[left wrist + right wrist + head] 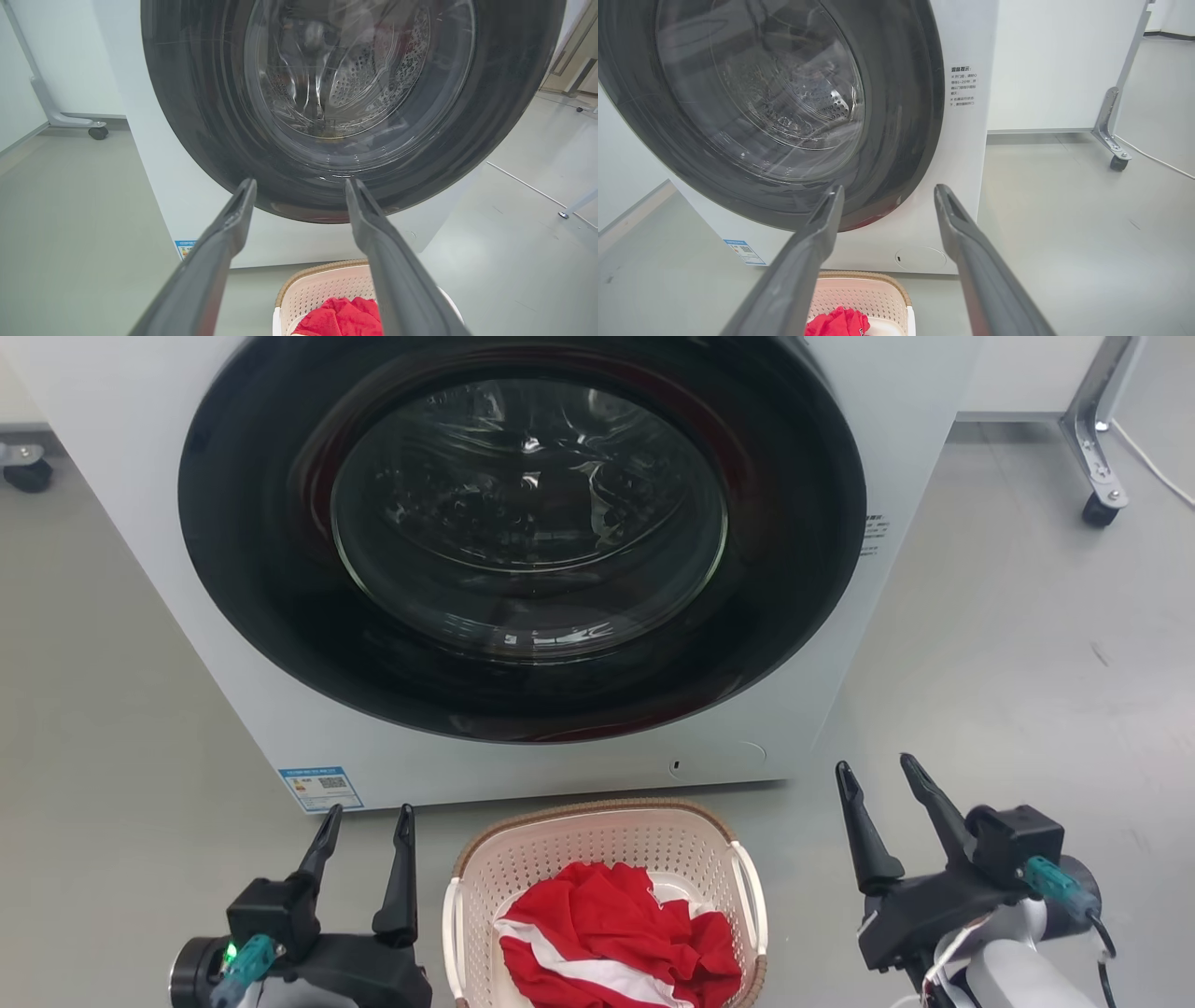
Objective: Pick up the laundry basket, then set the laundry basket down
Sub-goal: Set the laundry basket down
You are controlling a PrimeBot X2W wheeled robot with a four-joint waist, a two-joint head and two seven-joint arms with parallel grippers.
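- You have the cream-white perforated plastic laundry basket point(607, 847), with its brown woven-look rim and white side handles, standing on the grey floor point(1008, 663). It is just in front of the white front-loading washing machine point(140, 579), below the bottom edge of that machine's round dark glass door point(523, 523).
- A crumpled red-and-white cloth point(616, 933) lies inside the basket.
- Your left gripper point(369, 814) hovers in front of the washing machine's lower left corner, close to the small blue label point(320, 787) stuck there. It is beside the basket's left handle but apart from it. Its jaws are spread well apart, hold nothing and point towards the machine.
- Your right gripper point(876, 765) hangs over the floor just off the washing machine's lower right corner, apart from the basket's right handle. Its jaws are likewise spread and empty.
- In both wrist views the perforated metal drum point(355, 84) shows through the door glass.
- A grey metal leg on a black castor point(1102, 504) stands behind and to the right of the washing machine.
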